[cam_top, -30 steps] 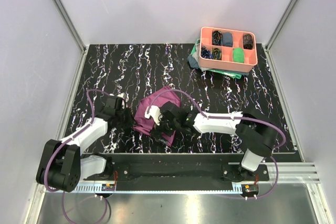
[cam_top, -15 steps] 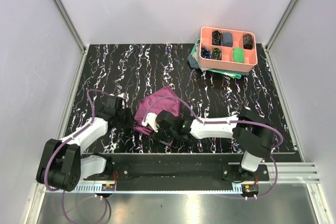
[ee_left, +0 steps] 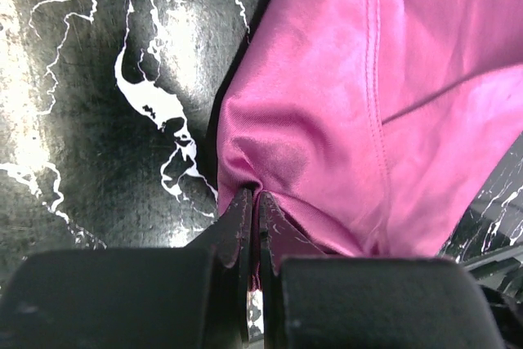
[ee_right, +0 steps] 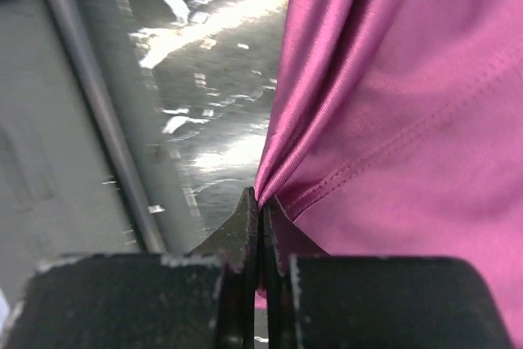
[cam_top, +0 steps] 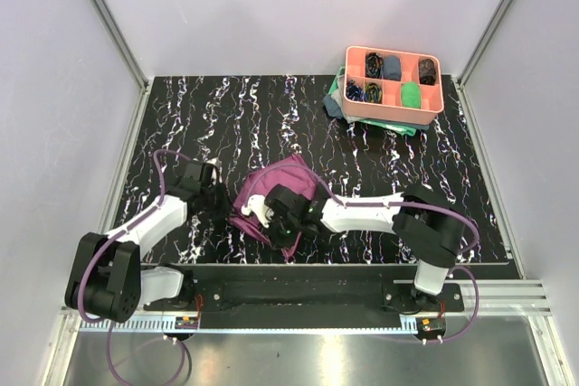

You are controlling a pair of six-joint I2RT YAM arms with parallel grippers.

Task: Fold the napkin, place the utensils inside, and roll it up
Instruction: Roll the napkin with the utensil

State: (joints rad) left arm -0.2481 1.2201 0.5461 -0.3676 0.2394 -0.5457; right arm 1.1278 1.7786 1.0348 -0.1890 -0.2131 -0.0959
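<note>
The plum-purple napkin [cam_top: 271, 194] lies bunched on the black marbled table [cam_top: 226, 115], between the two arms. My left gripper [cam_top: 223, 209] is shut on its left corner, where the cloth [ee_left: 343, 104] puckers between the fingertips. My right gripper [cam_top: 282, 223] is shut on the napkin's near edge; the hemmed fabric [ee_right: 409, 120] hangs from its closed tips beside the table's front rail [ee_right: 90, 104]. The utensils are out of view.
A salmon-pink divided tray [cam_top: 393, 84] holding small cloth rolls sits at the back right on a teal-green cloth [cam_top: 339, 97]. White enclosure walls surround the table. The black mounting rail [cam_top: 298, 288] runs along the near edge.
My right gripper has closed from wide open onto the napkin's near edge and drawn back slightly. The napkin has shifted and bunched more. The left gripper has kept its grip.
</note>
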